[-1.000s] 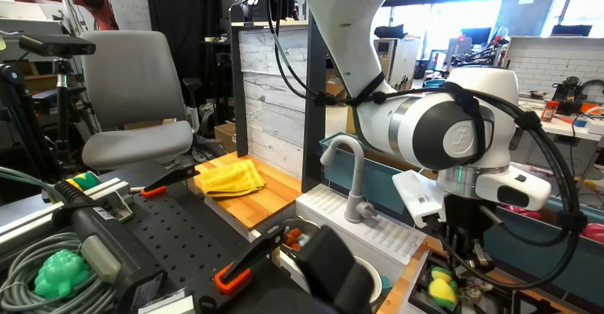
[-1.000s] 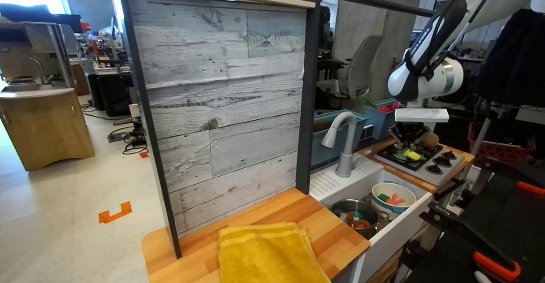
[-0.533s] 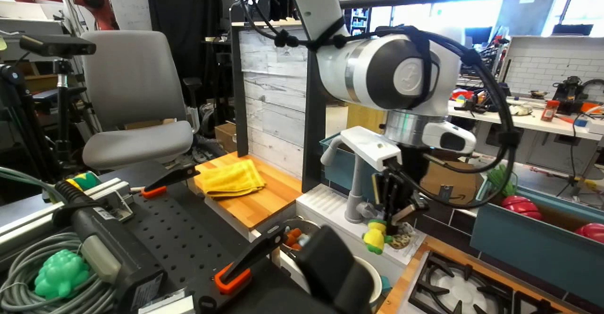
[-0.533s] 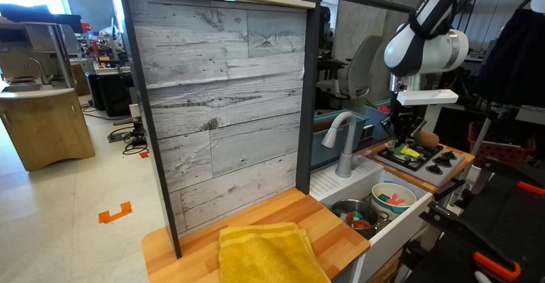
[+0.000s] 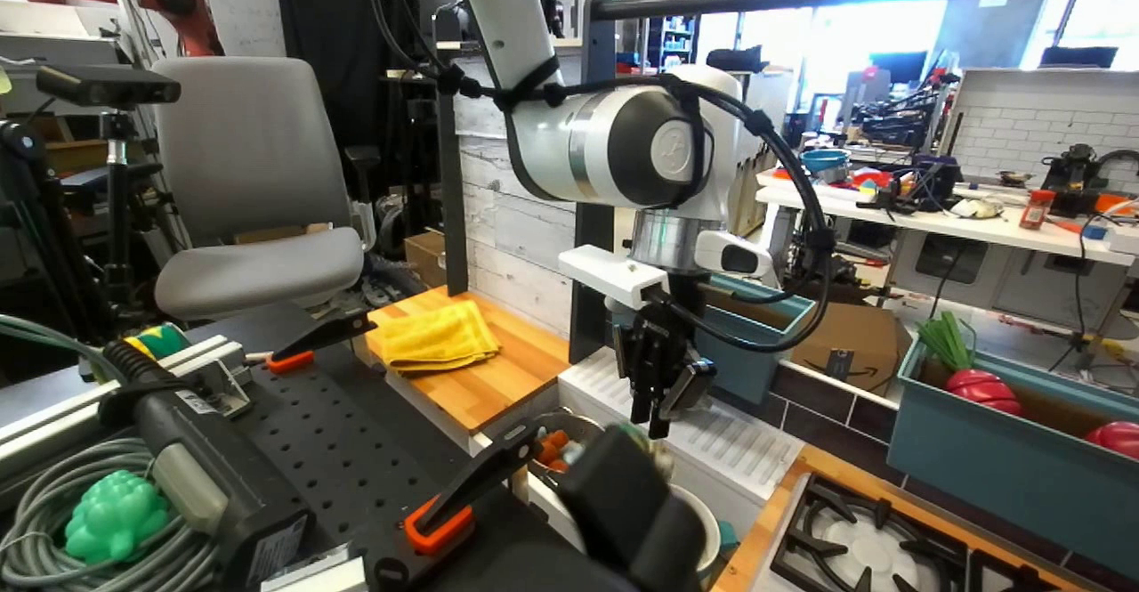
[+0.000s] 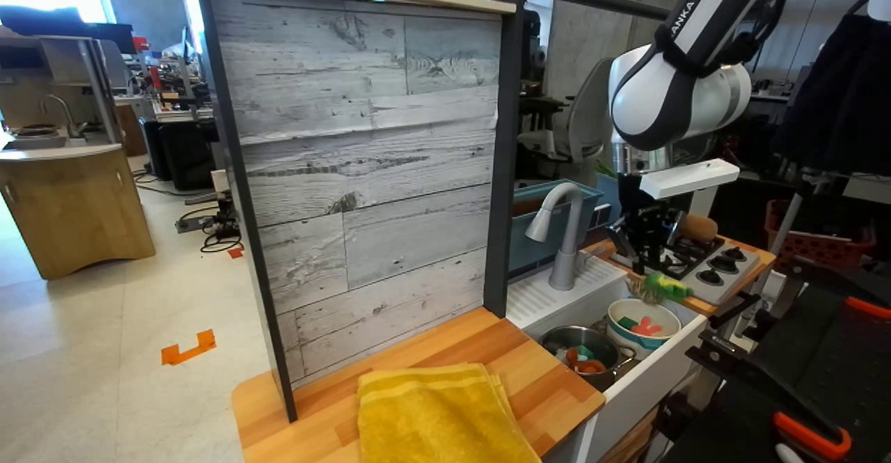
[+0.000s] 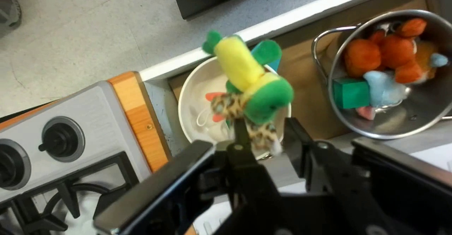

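Your arm (image 5: 614, 147) is over the sink (image 6: 647, 379). In the wrist view the stove (image 7: 102, 115) is at nine o'clock of the pincer (image 7: 266, 123), the steel pot (image 7: 390, 123) at two. Above the white bowl (image 7: 197, 86), the step in hand seems to be the release of the plush toy (image 7: 240, 63) (this is only my judgement). The next move calls, I think, for parting the fingers (image 7: 295, 136) wider and for a quiet arm until the toy is free. Now the pincer is partly spread, and I see nothing firmly pinched in it. The yellow-and-green toy, blurred, is just beyond the fingertips at eleven o'clock; in an exterior view the toy (image 6: 658, 287) is just under them, toward five o'clock. Beside it is a leopard-print piece (image 7: 226, 104); whether this touches a finger, I cannot tell.
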Controlling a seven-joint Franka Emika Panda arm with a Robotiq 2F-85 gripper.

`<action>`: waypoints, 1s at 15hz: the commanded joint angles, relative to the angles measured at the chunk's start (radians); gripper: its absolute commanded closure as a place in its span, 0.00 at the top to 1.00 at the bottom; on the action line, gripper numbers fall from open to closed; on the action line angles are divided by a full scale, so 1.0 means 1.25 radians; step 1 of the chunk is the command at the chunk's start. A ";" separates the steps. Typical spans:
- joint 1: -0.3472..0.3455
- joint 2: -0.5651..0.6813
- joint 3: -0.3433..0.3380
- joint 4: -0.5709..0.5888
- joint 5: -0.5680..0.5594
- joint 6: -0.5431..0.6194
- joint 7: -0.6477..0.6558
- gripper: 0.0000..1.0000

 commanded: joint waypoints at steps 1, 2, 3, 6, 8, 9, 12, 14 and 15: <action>0.011 -0.007 -0.004 -0.013 -0.040 0.018 0.006 0.65; 0.011 -0.010 -0.003 -0.016 -0.042 0.023 0.005 0.71; 0.006 -0.015 0.001 -0.018 -0.040 0.023 0.000 0.78; 0.001 -0.035 0.005 -0.027 -0.042 0.009 -0.012 1.00; -0.009 -0.067 0.016 -0.035 -0.042 -0.075 -0.042 1.00; -0.018 -0.090 0.026 -0.047 -0.041 -0.108 -0.071 1.00; -0.048 -0.152 0.065 -0.092 -0.029 -0.150 -0.164 1.00; -0.062 -0.178 0.098 -0.128 -0.009 -0.103 -0.197 1.00; -0.063 -0.188 0.112 -0.148 -0.006 -0.070 -0.205 1.00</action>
